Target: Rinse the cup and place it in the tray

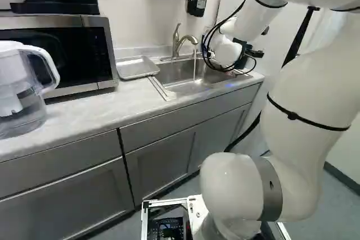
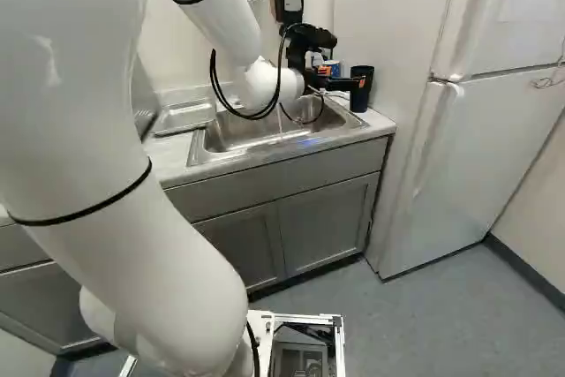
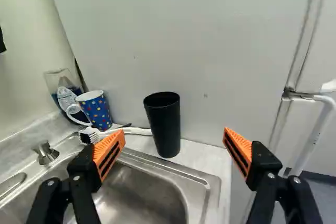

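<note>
- We take the sink (image 1: 183, 78) as our landmark; the gripper (image 2: 342, 63) hangs above its right-hand end, seen from our base, and points across towards the counter (image 3: 200, 160) on that side.
- Our fingers stand wide apart, one orange pad (image 3: 110, 151) well away from the other, and we have hold of nothing.
- The black cup (image 3: 165, 129) stands upright on the counter just beside the right end of the sink, ahead of us and in line with the gap between our fingers, apart from both.
- The silver tray (image 1: 135, 68) lies on the counter just beside the sink's left end.
- At the back of the sink we see the faucet (image 1: 177, 42), with a thin stream of water (image 1: 194, 70) running down into the basin.
- By the sink's back right corner, we find a dotted mug (image 3: 97, 112), a clear bottle (image 3: 63, 88) with dark blue liquid behind it and a white brush (image 3: 91, 136) lying in front.
- Left of the sink, past the tray, stand a microwave (image 1: 103, 54) and a clear pitcher (image 1: 22, 95).
- Right of the sink we have a white refrigerator (image 2: 481, 156).
</note>
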You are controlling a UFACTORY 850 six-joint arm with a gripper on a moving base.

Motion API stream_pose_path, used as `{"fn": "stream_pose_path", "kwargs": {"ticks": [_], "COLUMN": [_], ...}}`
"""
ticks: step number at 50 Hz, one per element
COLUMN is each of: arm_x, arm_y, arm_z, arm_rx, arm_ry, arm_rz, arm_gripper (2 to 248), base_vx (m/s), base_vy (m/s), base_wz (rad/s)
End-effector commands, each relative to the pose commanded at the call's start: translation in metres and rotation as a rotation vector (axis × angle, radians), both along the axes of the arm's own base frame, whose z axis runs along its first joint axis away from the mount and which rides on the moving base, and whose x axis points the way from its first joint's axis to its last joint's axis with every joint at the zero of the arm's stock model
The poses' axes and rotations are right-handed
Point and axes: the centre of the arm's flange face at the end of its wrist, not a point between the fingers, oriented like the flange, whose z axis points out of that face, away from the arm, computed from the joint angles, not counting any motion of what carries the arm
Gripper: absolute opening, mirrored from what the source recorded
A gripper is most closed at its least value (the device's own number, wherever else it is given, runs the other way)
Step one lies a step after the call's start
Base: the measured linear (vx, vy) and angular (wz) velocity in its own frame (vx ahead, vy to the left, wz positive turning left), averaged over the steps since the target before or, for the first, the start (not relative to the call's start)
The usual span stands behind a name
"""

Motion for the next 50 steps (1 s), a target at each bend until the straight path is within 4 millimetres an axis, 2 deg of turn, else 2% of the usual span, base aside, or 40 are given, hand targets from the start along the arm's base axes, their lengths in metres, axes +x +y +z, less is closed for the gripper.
{"fn": "stream_pose_path", "kwargs": {"ticks": [43, 50], "arm_x": [0.012, 0.015], "arm_y": [0.011, 0.014], "arm_z": [-0.046, -0.046], "arm_rx": [0.017, 0.018], "arm_ry": [0.038, 0.03], "arm_rz": [-0.066, -0.075], "arm_gripper": [247, 247], "base_vx": [0.0, 0.0], "base_vy": [0.0, 0.0], "base_wz": [0.0, 0.0]}}
